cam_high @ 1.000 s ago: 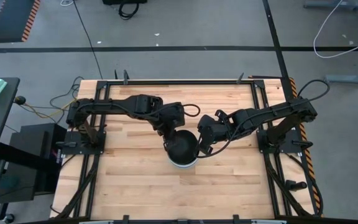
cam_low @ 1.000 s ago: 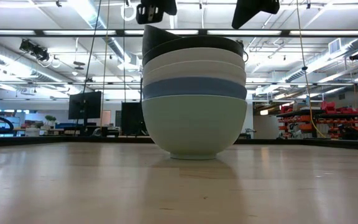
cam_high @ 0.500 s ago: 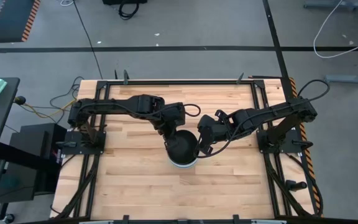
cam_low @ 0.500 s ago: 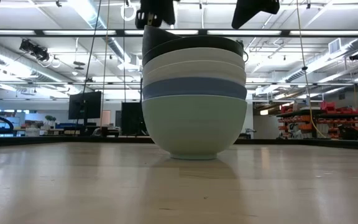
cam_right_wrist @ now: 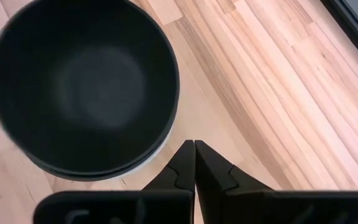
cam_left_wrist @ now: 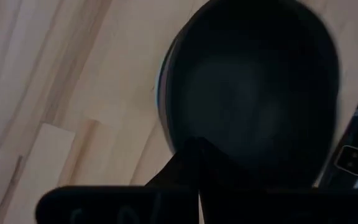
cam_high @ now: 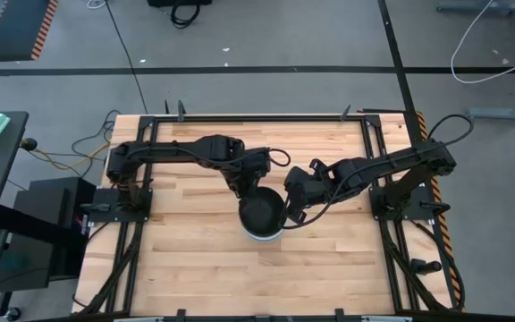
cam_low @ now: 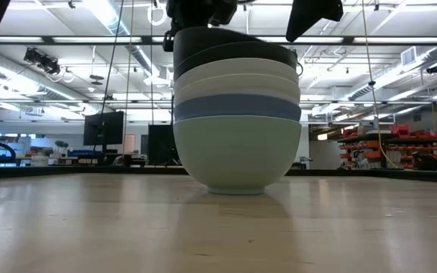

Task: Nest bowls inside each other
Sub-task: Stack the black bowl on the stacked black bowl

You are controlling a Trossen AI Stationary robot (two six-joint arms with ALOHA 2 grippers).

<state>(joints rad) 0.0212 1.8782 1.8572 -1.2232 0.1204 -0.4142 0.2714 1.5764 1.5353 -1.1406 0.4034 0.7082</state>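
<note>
Centrally on the wooden table (cam_high: pixel 186 259): six bowls nested into one stack (cam_low: pixel 237 114). Seen level from the low view, bottom to top: pale mint green bowl (cam_low: pixel 237 155), blue bowl (cam_low: pixel 237 107), two white bowls (cam_low: pixel 237 80), two black bowls (cam_low: pixel 234 53). Top black bowl (cam_high: pixel 263 213) sitting slightly tilted, one edge raised above the other in the low view. Left gripper (cam_high: pixel 243 189) just beside the stack's far rim, fingers (cam_left_wrist: pixel 188 163) pressed together and empty, tips at the edge of the black bowl in the left wrist view. Right gripper (cam_high: pixel 293 207) just beside the stack on the opposite side, fingers (cam_right_wrist: pixel 194 165) likewise closed tip to tip on nothing, hovering over bare wood next to the bowls. Both arms reaching inward from their table-edge mounts.
</note>
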